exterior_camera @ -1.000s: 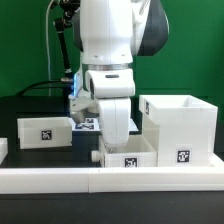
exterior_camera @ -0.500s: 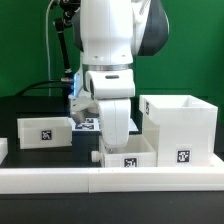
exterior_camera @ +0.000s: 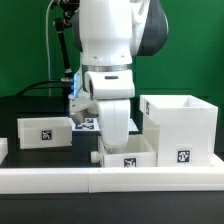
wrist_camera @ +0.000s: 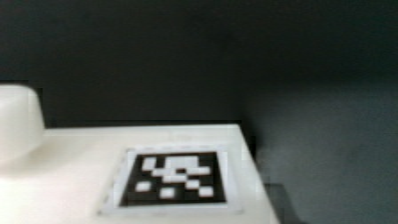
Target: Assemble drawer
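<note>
Exterior view has the drawer in three bits: a tall boxy white plastic case [exterior_camera: 180,125] on that view's right, a small open white tray [exterior_camera: 128,152] just beside it, and a second white tray [exterior_camera: 45,131] well apart on the left. Down at the middle tray is the gripper [exterior_camera: 118,136], probably holding it. I can't tell if the jaws are open. Out front, a long low white border rail [exterior_camera: 50,180] likely keeps the parts squared up.

Blurred close-up — white drawer part [wrist_camera: 89,145] bearing square black-and-white tag [wrist_camera: 175,178]; dark table [wrist_camera: 214,60] beyond.
</note>
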Robot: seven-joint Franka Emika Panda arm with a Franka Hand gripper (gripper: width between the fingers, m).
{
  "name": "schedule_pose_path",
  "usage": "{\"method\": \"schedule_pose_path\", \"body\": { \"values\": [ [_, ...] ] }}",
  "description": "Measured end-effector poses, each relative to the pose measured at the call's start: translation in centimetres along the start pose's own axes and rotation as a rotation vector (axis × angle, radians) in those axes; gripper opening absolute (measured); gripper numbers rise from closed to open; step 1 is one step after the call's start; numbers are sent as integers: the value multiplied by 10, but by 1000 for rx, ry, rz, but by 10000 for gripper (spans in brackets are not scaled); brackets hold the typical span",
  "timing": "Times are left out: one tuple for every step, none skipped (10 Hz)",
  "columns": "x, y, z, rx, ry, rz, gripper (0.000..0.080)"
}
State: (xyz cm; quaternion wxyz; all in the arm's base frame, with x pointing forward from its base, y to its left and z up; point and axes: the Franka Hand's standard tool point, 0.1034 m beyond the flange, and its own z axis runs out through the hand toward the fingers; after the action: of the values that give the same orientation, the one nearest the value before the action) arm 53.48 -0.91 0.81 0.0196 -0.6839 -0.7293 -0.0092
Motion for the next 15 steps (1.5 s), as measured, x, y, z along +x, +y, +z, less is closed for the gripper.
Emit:
{"method": "schedule_pose_path", "body": {
  "values": [
    [2,1,-1,-1,-10,-23,42],
    [2,1,-1,-2,-14,-29,42],
    [1,1,-1,-2,-14,-27,42],
    [1,1,-1,-2,-14,-26,42],
    [1,1,-1,-2,-14,-26,42],
    [2,1,-1,-2,-13,-17,42],
    [2,1,-1,-2,-14,-1,42],
    [5,2,-1,-4,-13,5,42],
    [8,2,-1,-5,-11,7,42],
    [12,3,0,-5,-9,12,42],
    [14,3,0,-5,-9,19,42],
    [14,3,0,-5,-9,21,42],
    [14,3,0,-4,-9,23,42],
    [14,3,0,-4,-9,27,42],
    [16,3,0,-4,-9,35,42]
  ]
}}
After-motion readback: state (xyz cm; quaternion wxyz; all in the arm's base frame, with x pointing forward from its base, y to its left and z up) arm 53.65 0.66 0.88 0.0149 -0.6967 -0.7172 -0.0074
